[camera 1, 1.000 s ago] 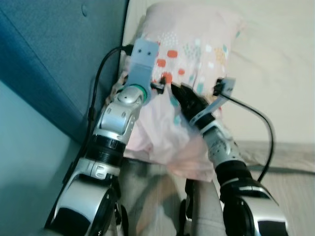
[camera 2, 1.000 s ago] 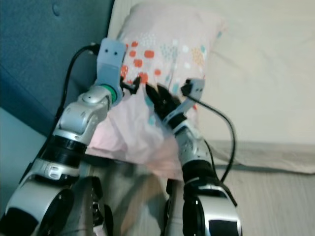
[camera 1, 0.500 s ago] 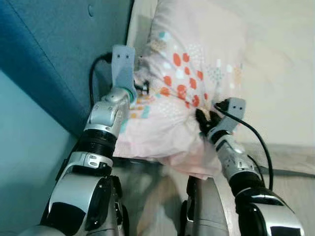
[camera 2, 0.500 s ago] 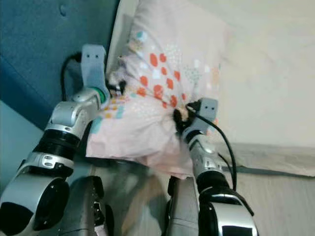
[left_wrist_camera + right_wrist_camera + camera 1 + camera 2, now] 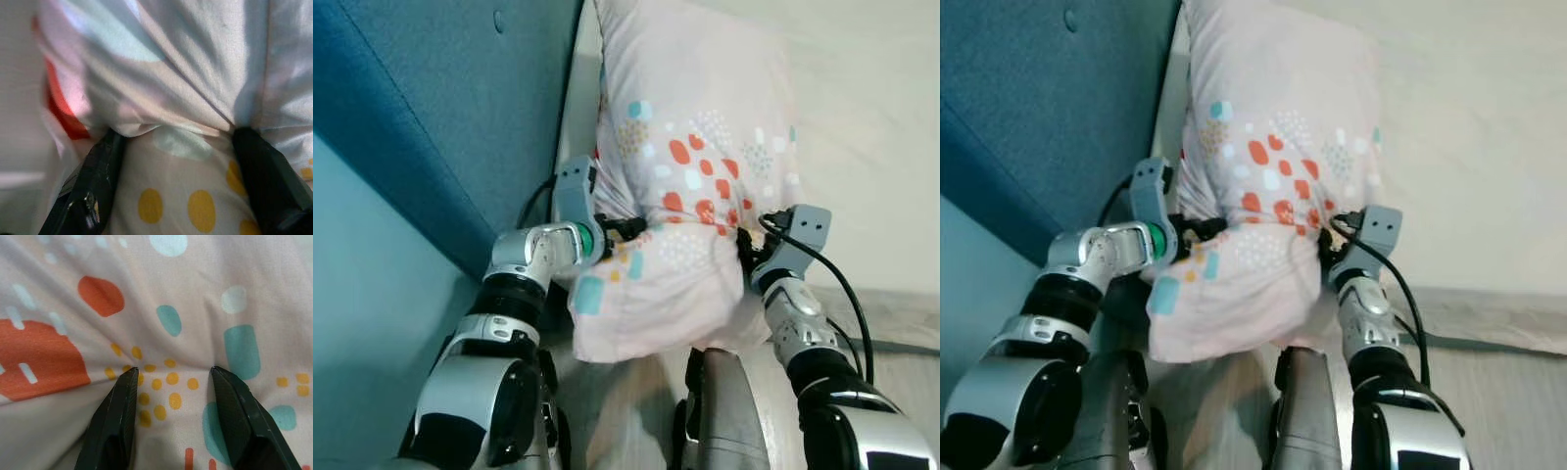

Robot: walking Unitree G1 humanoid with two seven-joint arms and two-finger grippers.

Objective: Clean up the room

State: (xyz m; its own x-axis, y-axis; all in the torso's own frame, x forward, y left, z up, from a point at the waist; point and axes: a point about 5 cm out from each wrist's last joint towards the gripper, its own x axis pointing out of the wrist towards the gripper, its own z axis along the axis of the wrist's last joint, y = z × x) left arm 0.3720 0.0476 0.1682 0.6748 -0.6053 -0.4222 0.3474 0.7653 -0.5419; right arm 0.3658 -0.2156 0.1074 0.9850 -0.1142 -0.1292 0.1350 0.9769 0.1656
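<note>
L gripper [image 5: 625, 231] & R gripper [image 5: 741, 253] each pinch pillow [image 5: 690, 176] fabric at bed [image 5: 862, 147] head edge; thin pinches, slip risk

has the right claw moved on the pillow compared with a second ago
Yes. The right claw has shifted slightly outward at the pillow's right side, toward the cream mattress.

Pink patterned pillow [image 5: 690, 186] lying on the bed, squeezed mid-way.
</note>
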